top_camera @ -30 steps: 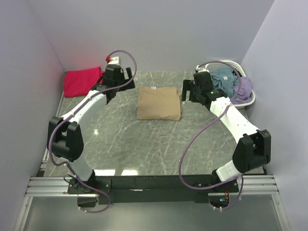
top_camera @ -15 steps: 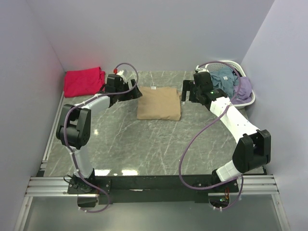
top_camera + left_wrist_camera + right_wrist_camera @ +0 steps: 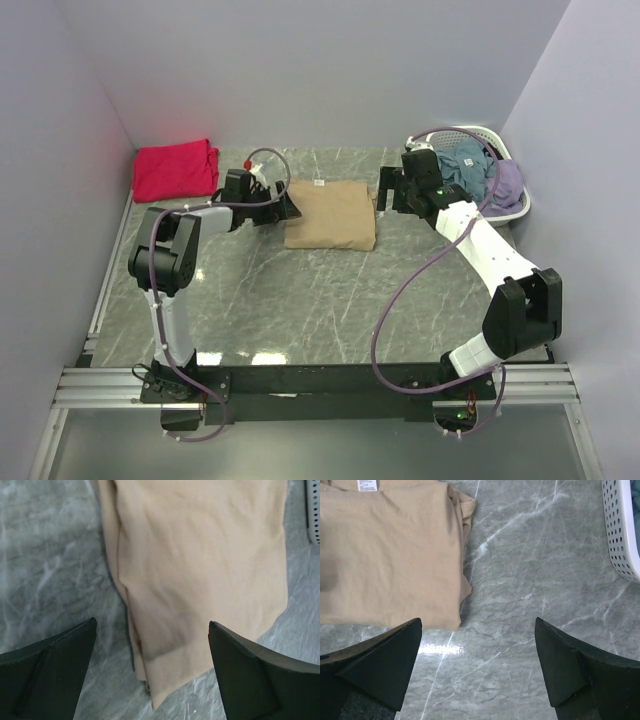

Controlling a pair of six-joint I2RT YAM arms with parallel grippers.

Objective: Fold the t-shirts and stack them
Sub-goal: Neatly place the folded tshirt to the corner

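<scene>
At the table's centre: tan t-shirt, folded to a flat rectangle, neck label toward 12 o'clock.
Red t-shirt: apparently folded, in the far corner at 10 o'clock, well apart from the tan one.
Left gripper: a second ago it hung beside the red t-shirt; now it sits low at the tan one's 9 o'clock edge, fingers spread wide and holding nothing, the layered edge in view between them.
Right gripper: unmoved near the 3 o'clock edge, fingers likewise spread, empty.
Basket: at 2 o'clock, more garments inside.
Meaning: folding of the tan t-shirt looks finished; the left arm's shift suggests the step in hand is lifting it for stacking on the red.
</scene>
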